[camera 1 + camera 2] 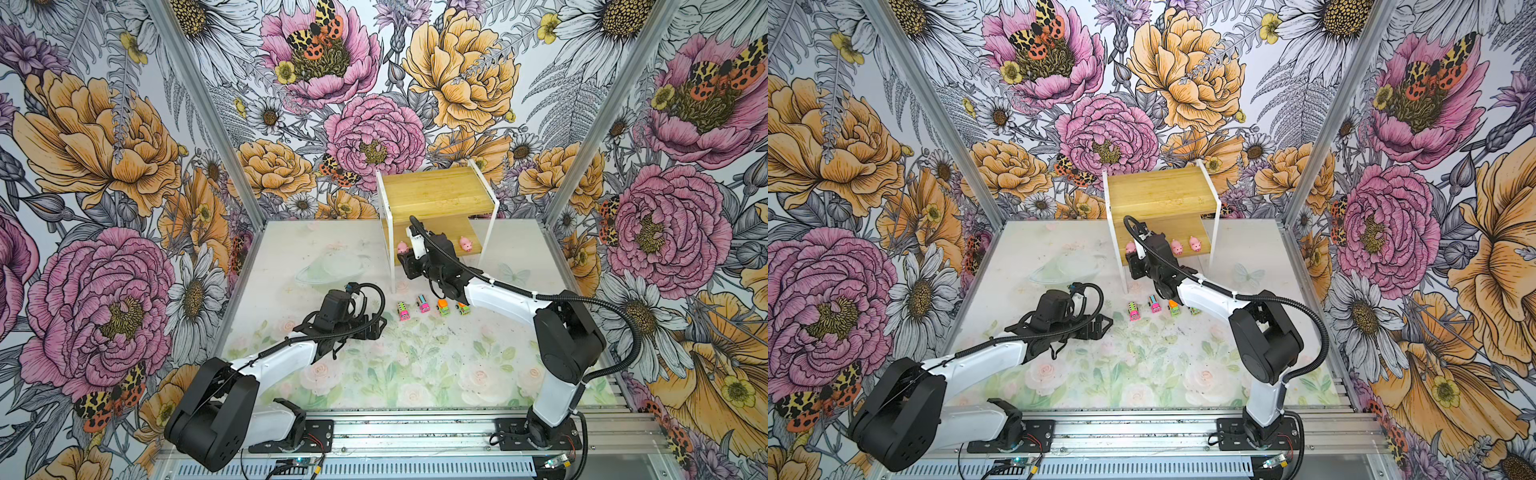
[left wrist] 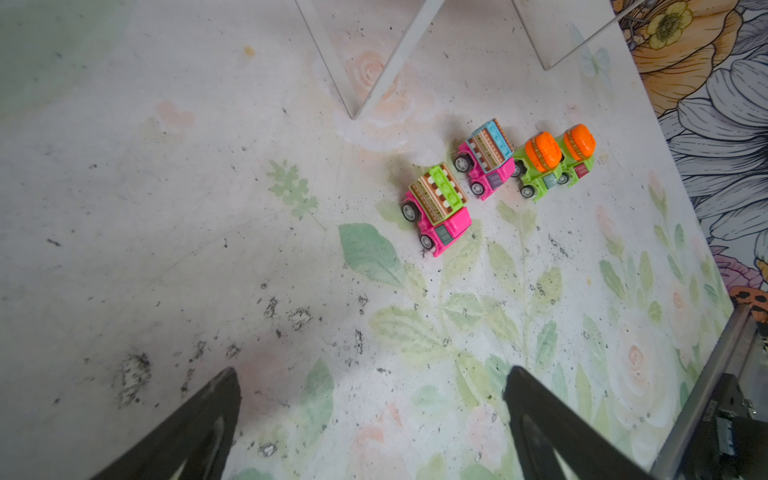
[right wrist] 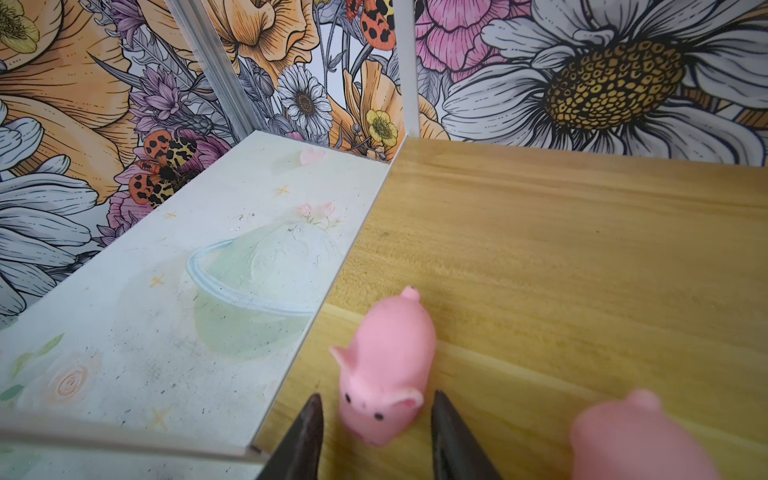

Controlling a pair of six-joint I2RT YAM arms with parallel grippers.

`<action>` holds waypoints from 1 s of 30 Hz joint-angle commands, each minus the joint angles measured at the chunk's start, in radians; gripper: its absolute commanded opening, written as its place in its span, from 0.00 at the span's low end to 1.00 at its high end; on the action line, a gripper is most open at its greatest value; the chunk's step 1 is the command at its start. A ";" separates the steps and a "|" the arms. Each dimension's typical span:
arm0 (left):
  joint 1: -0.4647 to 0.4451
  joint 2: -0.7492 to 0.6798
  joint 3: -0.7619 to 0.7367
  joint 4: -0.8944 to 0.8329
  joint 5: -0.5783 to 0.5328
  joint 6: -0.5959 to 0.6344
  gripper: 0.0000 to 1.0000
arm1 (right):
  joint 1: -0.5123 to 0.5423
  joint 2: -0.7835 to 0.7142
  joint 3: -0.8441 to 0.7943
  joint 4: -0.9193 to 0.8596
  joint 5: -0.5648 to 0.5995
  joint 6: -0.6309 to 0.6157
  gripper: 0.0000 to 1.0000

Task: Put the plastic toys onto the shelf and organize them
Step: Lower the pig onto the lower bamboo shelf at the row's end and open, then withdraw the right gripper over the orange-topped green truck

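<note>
Bold floral wallpaper (image 1: 374, 137) with spotted moths on three walls; pale tabletop (image 1: 415, 374) printed with faded roses, leaves, a ringed planet (image 1: 332, 270); aluminium rail (image 1: 415, 428) along near edge.

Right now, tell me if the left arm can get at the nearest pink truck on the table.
Probably yes. The left gripper hangs open a short way from that pink truck, with only table surface between them. The right gripper is off at the shelf, out of the way.
</note>
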 commanded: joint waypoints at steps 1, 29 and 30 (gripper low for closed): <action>-0.004 0.015 0.006 0.020 -0.024 0.016 0.99 | 0.015 -0.032 0.014 -0.029 0.012 -0.024 0.46; -0.026 0.100 0.038 0.071 0.082 0.084 0.99 | -0.103 -0.605 -0.700 -0.078 0.046 0.216 0.52; -0.026 0.105 0.038 0.076 0.090 0.089 0.99 | -0.117 -0.600 -0.703 -0.090 0.046 0.220 0.51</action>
